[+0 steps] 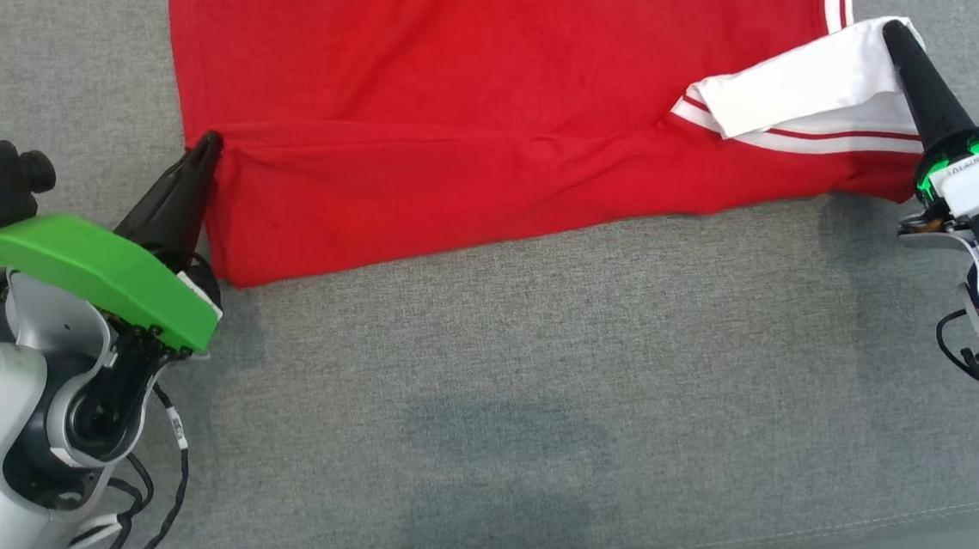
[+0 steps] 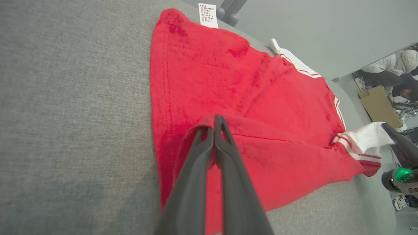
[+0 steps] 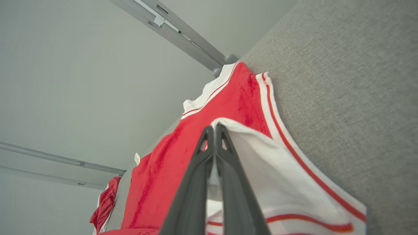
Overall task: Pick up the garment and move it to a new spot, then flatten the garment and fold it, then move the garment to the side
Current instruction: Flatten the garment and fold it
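Pinches near corner of red garment (image 1: 468,92) with left gripper (image 1: 208,141), fingers pressed together on a raised fold. Pinches white striped sleeve with right gripper (image 1: 893,29), fingers likewise shut on cloth. Holds garment spread between the 2 grippers on grey woven surface (image 1: 532,398). Beyond: plain pale wall (image 3: 81,81), 2 metal rails (image 3: 183,36), person (image 2: 392,68) bent near cardboard box (image 2: 378,104).

Red garment (image 1: 483,119) with white-striped trim, spread on grey surface, near edge folded over, white sleeve lifted
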You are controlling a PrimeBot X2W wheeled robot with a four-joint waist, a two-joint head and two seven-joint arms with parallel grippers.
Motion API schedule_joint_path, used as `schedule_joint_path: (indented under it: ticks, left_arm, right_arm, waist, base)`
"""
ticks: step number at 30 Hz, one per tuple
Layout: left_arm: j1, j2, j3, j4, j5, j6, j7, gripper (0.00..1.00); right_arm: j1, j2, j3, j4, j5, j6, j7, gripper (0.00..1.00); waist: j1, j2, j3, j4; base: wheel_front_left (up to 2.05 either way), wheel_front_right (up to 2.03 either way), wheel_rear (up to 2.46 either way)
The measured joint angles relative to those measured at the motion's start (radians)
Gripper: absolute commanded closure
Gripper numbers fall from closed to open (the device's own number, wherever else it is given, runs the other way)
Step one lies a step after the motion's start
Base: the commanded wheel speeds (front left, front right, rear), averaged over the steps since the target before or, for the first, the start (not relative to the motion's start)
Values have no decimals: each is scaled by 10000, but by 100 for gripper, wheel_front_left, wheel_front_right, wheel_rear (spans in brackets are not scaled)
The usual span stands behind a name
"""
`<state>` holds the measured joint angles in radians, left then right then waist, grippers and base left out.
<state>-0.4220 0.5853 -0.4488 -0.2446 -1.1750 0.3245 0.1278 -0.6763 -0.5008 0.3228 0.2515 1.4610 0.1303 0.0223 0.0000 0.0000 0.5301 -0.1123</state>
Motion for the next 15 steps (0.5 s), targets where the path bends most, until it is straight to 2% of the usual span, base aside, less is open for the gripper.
schedule_joint_path:
  ticks: [9,10,11,12,13,15]
  left_arm:
    - [-518,-410,-353,1532,211,-125,25,100]
    - [-596,-608,-393,1785,240,-163,-61,100]
    - [-618,-673,-453,1904,267,-165,-63,73]
    - [-622,-704,-518,2000,311,-169,-75,43]
    - [-629,-706,-598,2094,384,-178,-77,0]
    - [-625,-675,-717,2249,571,-180,-165,0]
  right_arm:
    - [-1306,374,410,1653,-1074,0,470,100]
    - [-1512,479,474,2056,-1434,0,447,100]
    - [-1591,485,573,2201,-1691,0,435,0]
    - [-1651,485,662,2286,-1914,0,458,0]
    - [-1697,495,700,2337,-2094,0,408,0]
    - [-1715,466,685,2303,-2391,0,247,0]
  waist:
    - [0,0,-74,59]
    - [0,0,-110,77]
    - [0,0,-138,91]
    - [0,0,-169,107]
    - [0,0,-203,123]
    - [0,0,-292,150]
  base:
    - [0,0,0]
    - [0,0,0]
    - [0,0,0]
    - [0,0,0]
    - [0,0,0]
    - [0,0,0]
